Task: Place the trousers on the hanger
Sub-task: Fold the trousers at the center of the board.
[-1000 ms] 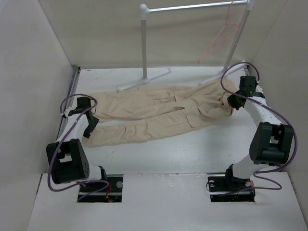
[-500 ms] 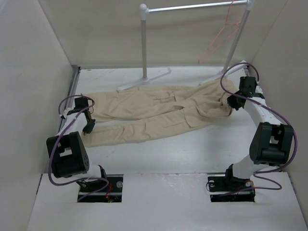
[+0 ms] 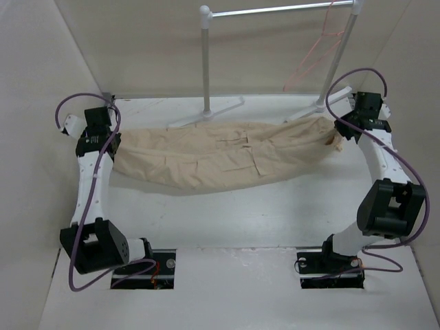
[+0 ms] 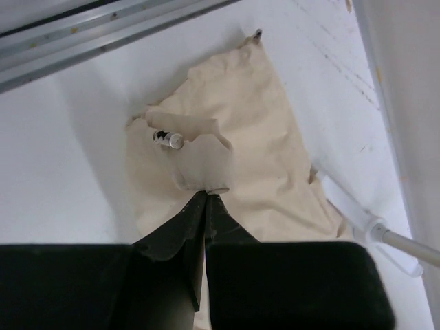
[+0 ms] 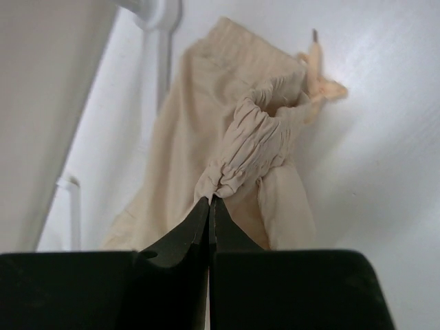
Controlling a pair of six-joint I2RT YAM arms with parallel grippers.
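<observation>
**Above the worktop [image 3: 275, 220], trousers [image 3: 220, 155] slung between two arms**

Both ends are raised, so the cloth sags as one band, probably stretched out for draping over the hanger [image 3: 303, 70]. That hangs well apart, on the rail stand [image 3: 206, 62] behind. The left end effector [image 4: 206, 196] is clenched on a leg end. The right end effector [image 5: 210, 201] pinches the gathered waistband.

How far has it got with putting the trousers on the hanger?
Done: the left gripper is shut on the leg end and the right gripper on the waistband. In hand: the trousers hang slung between them, sagging in the middle. Left: the hanger hangs untouched on the rail at the back, with nothing draped over it.
</observation>
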